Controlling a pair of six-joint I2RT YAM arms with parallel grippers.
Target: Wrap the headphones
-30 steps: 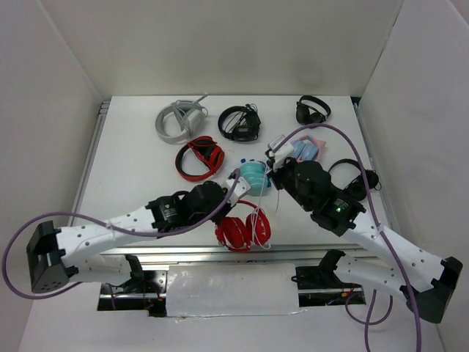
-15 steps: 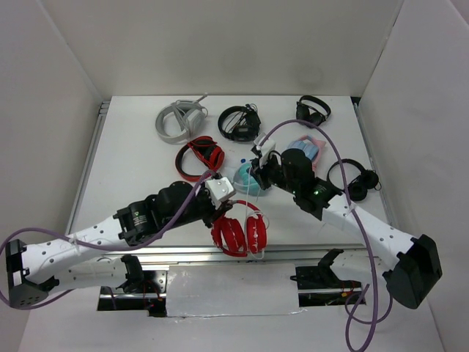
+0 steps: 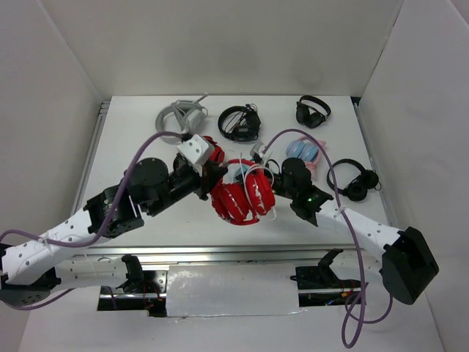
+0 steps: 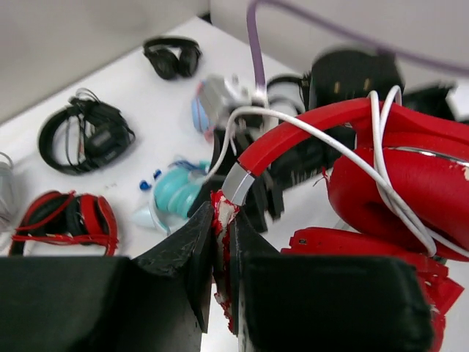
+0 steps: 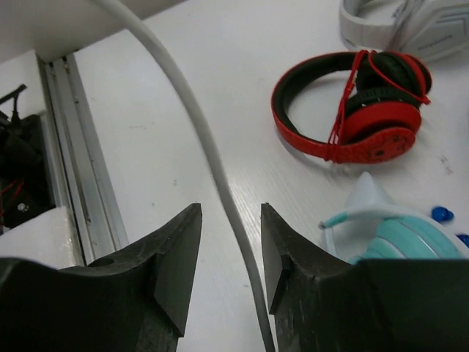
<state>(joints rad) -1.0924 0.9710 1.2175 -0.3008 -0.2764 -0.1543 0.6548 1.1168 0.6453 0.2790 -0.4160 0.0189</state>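
Observation:
The glossy red headphones (image 3: pixel 242 196) hang folded in the air over the middle of the table. My left gripper (image 4: pixel 220 220) is shut on the frayed red end of their headband (image 4: pixel 308 136). In the top view it (image 3: pixel 214 185) is at their left side. The red earcups (image 4: pixel 399 187) fill the right of the left wrist view, with the thin white cable (image 4: pixel 385 183) looped over them. My right gripper (image 5: pixel 231 220) is open, with a length of the white cable (image 5: pixel 209 154) running between its fingers without being pinched. In the top view it (image 3: pixel 258 167) is at the right side of the headphones.
The red-and-black open-hoop headphones (image 5: pixel 344 110) and the teal pair (image 5: pixel 399 238) lie behind the held pair. A grey-white headset (image 3: pixel 179 119) and black headphones (image 3: pixel 240 122), (image 3: pixel 313 110), (image 3: pixel 355 180) lie farther back. A metal rail (image 3: pixel 220 253) runs along the near edge.
My left gripper has lifted the red headphones off the near table and carried them up. My right gripper has moved left to them, and the cable now runs between its fingers.

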